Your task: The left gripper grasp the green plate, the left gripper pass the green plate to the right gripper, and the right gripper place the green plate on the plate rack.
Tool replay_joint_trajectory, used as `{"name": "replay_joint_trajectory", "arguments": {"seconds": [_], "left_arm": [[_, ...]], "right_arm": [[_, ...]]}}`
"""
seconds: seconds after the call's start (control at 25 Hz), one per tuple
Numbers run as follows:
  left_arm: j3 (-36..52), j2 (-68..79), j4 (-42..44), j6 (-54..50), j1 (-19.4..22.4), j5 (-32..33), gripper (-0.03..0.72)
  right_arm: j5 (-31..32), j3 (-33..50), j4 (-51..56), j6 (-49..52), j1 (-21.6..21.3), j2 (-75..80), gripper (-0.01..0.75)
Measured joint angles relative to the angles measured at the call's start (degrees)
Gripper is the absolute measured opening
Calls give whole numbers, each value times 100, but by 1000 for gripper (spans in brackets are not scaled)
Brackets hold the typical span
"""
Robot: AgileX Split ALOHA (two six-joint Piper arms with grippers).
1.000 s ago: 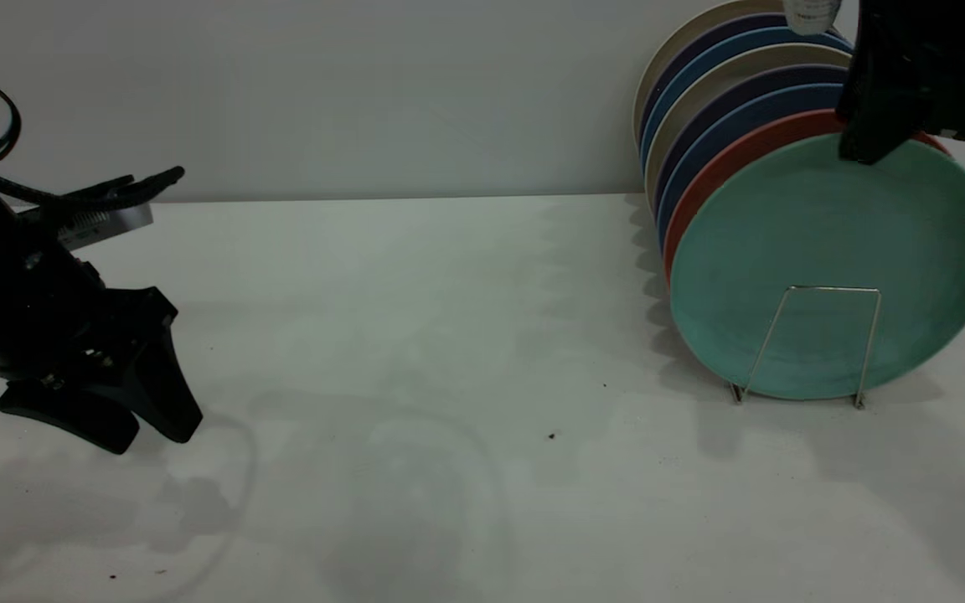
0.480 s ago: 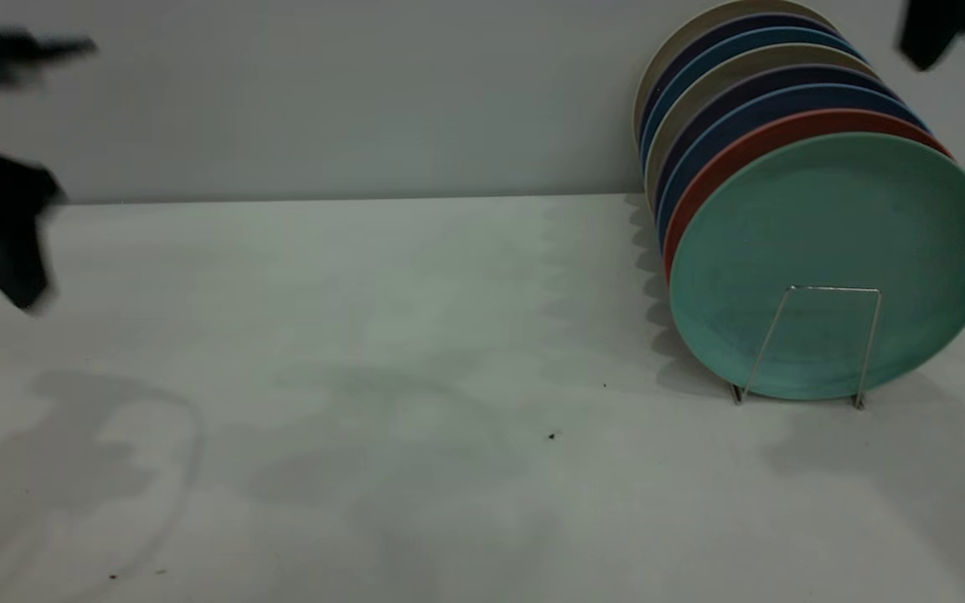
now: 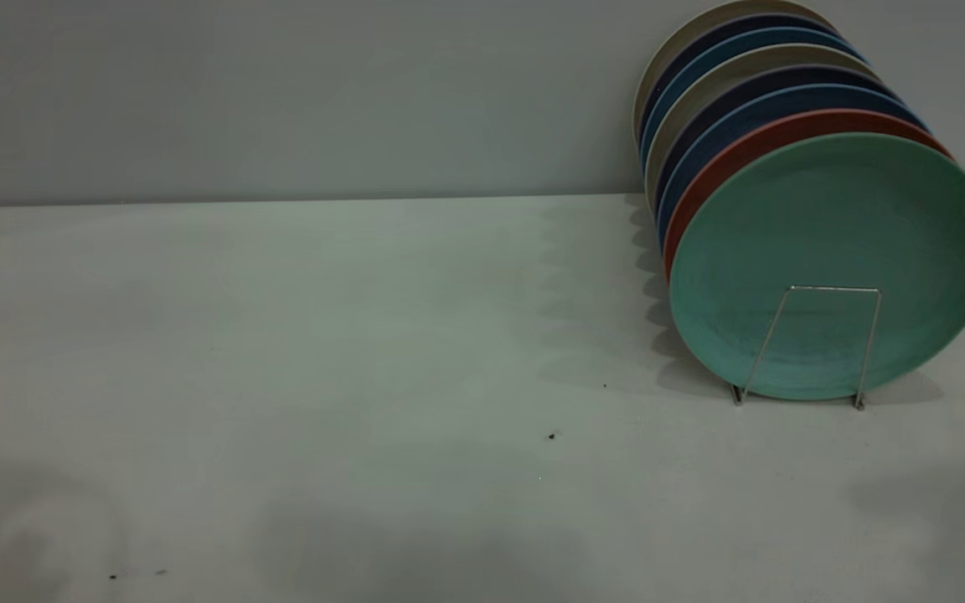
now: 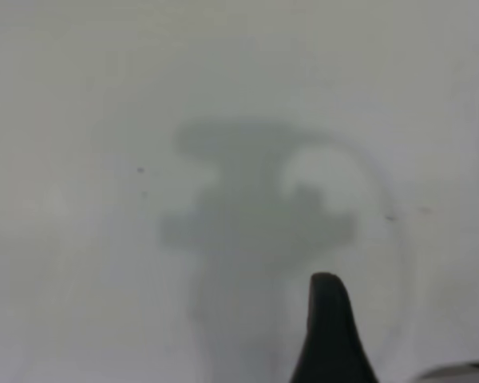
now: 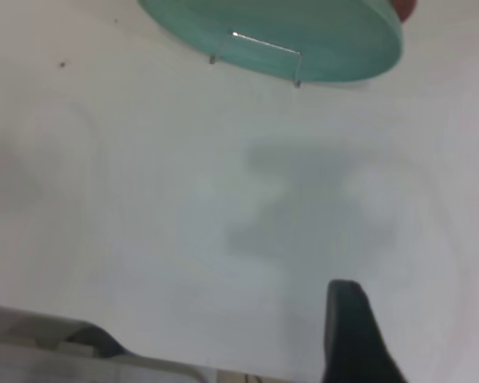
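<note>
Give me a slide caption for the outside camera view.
Green plate stands at the front of the plate rack, ahead of a salmon-pink plate; no arms in sight.

The green plate is standing on edge at the front of the plate rack, leaning back against a salmon-pink plate. It is apparently resting behind the rack's front wire loop.

Pale table with a loaded rack

The table carries the plate rack at its right side, the green plate foremost in a leaning row of plates; small dark specks lie scattered near the front.
</note>
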Motion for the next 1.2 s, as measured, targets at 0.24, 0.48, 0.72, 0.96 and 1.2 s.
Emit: {"name": "replay_joint_trajectory", "arguments": {"seconds": [0.24, 0.48, 0.72, 0.96, 1.2], "left_arm": [[1060, -2247, -604, 152, 0, 462, 551], [1813, -4682, -647, -352, 0, 1285, 551], [1942, -6086, -612, -728, 0, 1342, 551], [2112, -6529, -496, -613, 0, 1342, 551], [2541, -6627, -304, -213, 0, 1342, 551]], "right_arm": [[68, 1212, -8, -387, 0, -2182, 425], [68, 2338, 25, -492, 0, -4173, 426], [-118, 3526, 578, -850, 0, -5355, 426], [-349, 4255, 748, -1433, 0, -5824, 426], [-478, 4456, 743, -1439, 0, -6251, 426]]}}
